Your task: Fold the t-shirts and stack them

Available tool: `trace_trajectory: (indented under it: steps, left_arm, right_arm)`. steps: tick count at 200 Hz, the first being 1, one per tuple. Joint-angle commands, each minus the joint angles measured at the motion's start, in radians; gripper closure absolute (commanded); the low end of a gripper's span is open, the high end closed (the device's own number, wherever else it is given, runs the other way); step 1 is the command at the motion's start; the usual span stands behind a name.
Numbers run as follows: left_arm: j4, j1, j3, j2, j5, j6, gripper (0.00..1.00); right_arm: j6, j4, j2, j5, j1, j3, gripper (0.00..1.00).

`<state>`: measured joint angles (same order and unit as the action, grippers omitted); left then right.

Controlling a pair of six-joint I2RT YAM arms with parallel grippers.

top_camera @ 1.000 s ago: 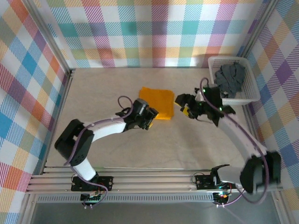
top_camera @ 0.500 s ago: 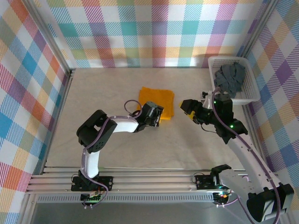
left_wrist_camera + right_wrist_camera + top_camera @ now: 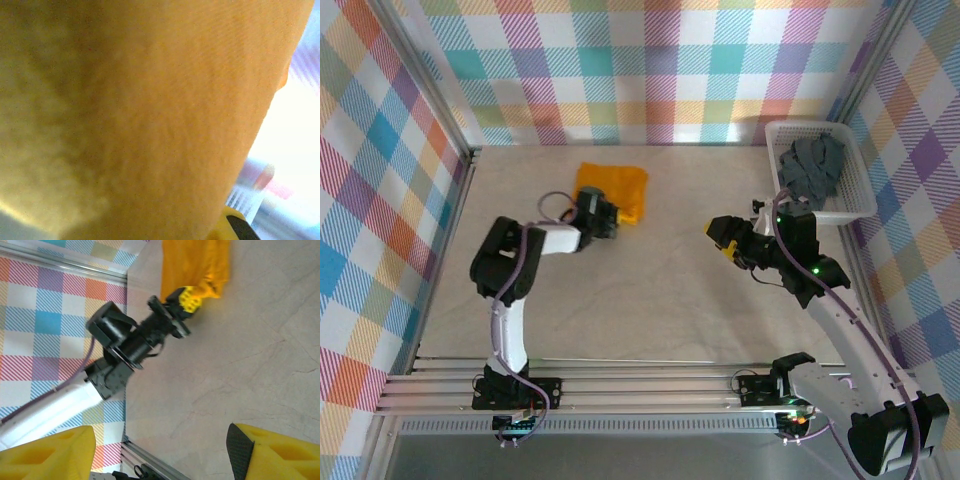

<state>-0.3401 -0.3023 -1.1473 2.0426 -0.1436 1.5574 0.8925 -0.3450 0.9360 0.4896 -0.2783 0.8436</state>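
So, left gripper [image 3: 603, 217] is pinching the orange shirt [image 3: 617, 183] at its near edge, just left of centre on the surface [image 3: 650, 300]; right gripper [image 3: 720, 236] is hovering spread mid-right; grey shirt [image 3: 810, 168] is lying in the basket [image 3: 861, 206].

Top view: bright, even, diffuse light from overhead, table [image 3: 650, 300] evenly lit. Soft dark shadow at 1 o'clock, on the wall just left of the basket [image 3: 810, 125]. Pic sharp; rails bow slightly twd the edges. Left wrist view: orange t-shirt [image 3: 150, 100] v. close to lens, fully out of focus — murky at 8 o'clock, blown-out white at 3 o'clock. Right wrist view: well lit, right gripper fingers [image 3: 280, 450] at 5 and 7 o'clock soft — left arm [image 3: 135, 340] a bit blurred too.
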Motion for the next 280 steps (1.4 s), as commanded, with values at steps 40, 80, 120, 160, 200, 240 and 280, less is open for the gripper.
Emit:
trace_trajectory:
  steps: [40, 80, 120, 160, 200, 240, 280]
  left_arm:
    - [0.369, 0.406, -0.376, 0.173, -0.328, -0.492, 1.00]
    - [0.673, 0.510, -0.719, 0.362, -0.362, -0.721, 0.98]
    - [0.814, 0.525, -0.831, 0.389, -0.288, -0.832, 0.89]
    - [0.786, 0.515, -0.661, 0.195, -0.182, -0.849, 0.09]
    - [0.756, 0.457, -0.287, -0.317, -0.095, -0.817, 0.00]
    - [1.024, 0.305, 0.009, -0.933, 0.189, -0.852, 0.00]
    - [1.160, 0.289, 0.216, -1.304, 0.530, -0.973, 0.00]
  right_arm:
    - [-0.050, 0.028, 0.086, 0.026, 0.017, 0.047, 0.30]
    - [-0.065, 0.062, 0.162, 0.057, 0.034, 0.075, 0.30]
    - [-0.072, 0.109, 0.222, 0.061, 0.037, 0.091, 0.30]
    - [-0.095, 0.068, 0.221, 0.046, 0.037, 0.124, 0.27]
    - [-0.154, 0.050, 0.092, -0.012, 0.053, 0.135, 0.00]
    - [-0.230, -0.109, -0.203, -0.334, 0.057, 0.144, 0.00]
    - [-0.393, -0.166, -0.374, -0.608, 0.063, 0.013, 0.00]
